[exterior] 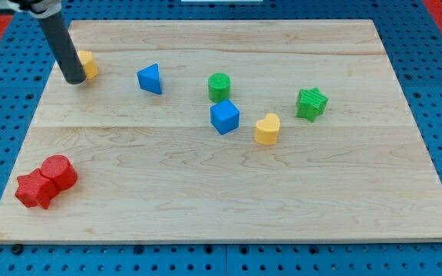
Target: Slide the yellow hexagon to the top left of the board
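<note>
The yellow hexagon [88, 64] lies near the board's top left, partly hidden behind my rod. My tip [75, 80] rests on the board right against the hexagon's lower left side. The rod rises from there to the view's top left corner. The wooden board [229, 192] fills most of the view.
A blue triangle [150, 78] lies to the right of the hexagon. A green cylinder [219, 87], a blue cube [224, 116], a yellow heart [267, 129] and a green star [311, 103] sit mid-board. A red cylinder [60, 170] and a red star [35, 189] touch at the bottom left.
</note>
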{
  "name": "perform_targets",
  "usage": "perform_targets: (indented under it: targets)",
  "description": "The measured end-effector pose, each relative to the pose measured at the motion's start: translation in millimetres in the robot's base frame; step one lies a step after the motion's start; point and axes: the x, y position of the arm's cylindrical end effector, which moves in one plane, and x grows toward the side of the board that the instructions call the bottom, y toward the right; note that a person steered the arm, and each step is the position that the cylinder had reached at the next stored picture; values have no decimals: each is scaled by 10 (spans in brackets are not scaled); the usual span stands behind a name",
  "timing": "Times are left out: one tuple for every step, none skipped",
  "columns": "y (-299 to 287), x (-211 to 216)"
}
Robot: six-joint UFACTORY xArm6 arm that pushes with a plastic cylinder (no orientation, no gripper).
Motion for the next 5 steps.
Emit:
perform_targets:
  targets:
    - [2, -280]
    - [160, -471]
    - [426, -502]
    - [442, -712]
    - [431, -894]
